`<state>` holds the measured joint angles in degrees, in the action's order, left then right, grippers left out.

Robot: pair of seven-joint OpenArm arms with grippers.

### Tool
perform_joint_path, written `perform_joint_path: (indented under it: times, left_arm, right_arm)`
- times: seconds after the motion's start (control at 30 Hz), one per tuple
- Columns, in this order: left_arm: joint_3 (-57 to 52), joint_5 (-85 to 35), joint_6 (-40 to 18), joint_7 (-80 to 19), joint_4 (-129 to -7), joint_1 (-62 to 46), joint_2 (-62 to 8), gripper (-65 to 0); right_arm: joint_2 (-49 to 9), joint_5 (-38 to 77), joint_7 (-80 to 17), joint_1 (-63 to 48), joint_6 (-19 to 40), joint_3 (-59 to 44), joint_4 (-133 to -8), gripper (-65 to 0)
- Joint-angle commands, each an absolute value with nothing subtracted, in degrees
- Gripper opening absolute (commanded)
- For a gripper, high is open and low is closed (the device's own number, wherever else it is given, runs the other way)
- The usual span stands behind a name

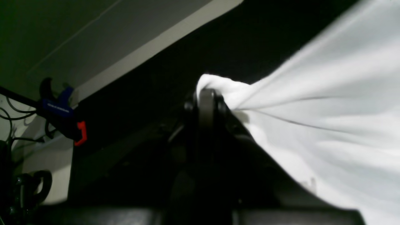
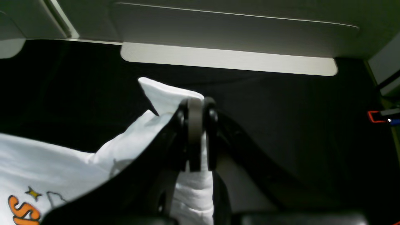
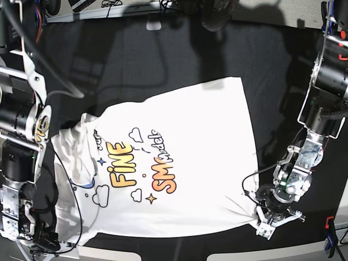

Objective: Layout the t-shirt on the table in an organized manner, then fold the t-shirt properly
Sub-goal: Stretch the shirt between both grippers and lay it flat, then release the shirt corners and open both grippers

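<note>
T-shirt (image 3: 179, 163) corners are pinched by both clenched tools (image 1: 207, 93) (image 2: 195, 107) above the clamp-edged (image 1: 64, 114) table (image 3: 272, 81).

White t-shirt (image 3: 179, 157) print-up, spread on black table (image 3: 272, 60); near corners apparently lifted.

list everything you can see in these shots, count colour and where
t-shirt: one, white with blue, yellow and orange print, spread print-up across the middle of the table, left-view side bunched
table: one, matte black cloth, under everything
clamps: at least two, blue and orange, at the table's edges; another at the base view's lower right
cables: several, dark, along the far edge
left end effector: one, black, shut on a t-shirt corner at the base view's lower right
right end effector: one, black, shut on a pinch of white t-shirt fabric; in the base view that arm sits at the left, by the bunched side
</note>
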<state>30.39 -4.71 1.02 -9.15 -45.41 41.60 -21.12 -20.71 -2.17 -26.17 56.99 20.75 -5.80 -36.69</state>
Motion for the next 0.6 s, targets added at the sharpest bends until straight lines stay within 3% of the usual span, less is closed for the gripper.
perform_joint_path:
  times: [0.0, 0.03, 0.1, 0.17, 0.2, 0.27, 0.57]
  left_arm:
    - [29.9, -4.6, 1.7, -7.5, -46.3, 44.0, -21.6, -65.0]
    - [29.9, -4.6, 1.7, -7.5, -46.3, 44.0, -21.6, -65.0]
    - [29.9, -4.6, 1.7, -7.6, -46.3, 44.0, -21.6, -65.0]
    - [29.9, -4.6, 1.7, -7.6, -46.3, 44.0, -21.6, -48.5]
    - [29.9, -4.6, 1.7, -7.6, -46.3, 44.0, -21.6, -41.1]
    - [29.9, -4.6, 1.7, -7.6, -46.3, 44.0, -21.6, -34.5]
    - [29.9, -4.6, 1.1, -9.7, -46.3, 44.1, -21.6, -34.5]
  right_arm:
    - [-21.1, -2.0, -24.4, 59.6, 20.5, -6.0, -37.7, -65.0]
    - [-21.1, -1.9, -24.4, 59.6, 20.5, -6.0, -37.7, -65.0]
    - [-21.1, -1.2, -24.4, 59.6, 20.5, -6.0, -37.7, -49.4]
    - [-21.1, -1.1, -23.9, 59.6, 20.5, -6.0, -37.7, -34.8]
    - [-21.1, -1.1, -23.4, 59.6, 20.5, -6.0, -37.7, -30.8]
    - [-21.1, -1.1, -23.3, 59.6, 20.5, -6.0, -37.7, -29.6]
    - [-21.1, -1.1, -23.4, 59.6, 20.5, -6.0, -37.7, -29.7]
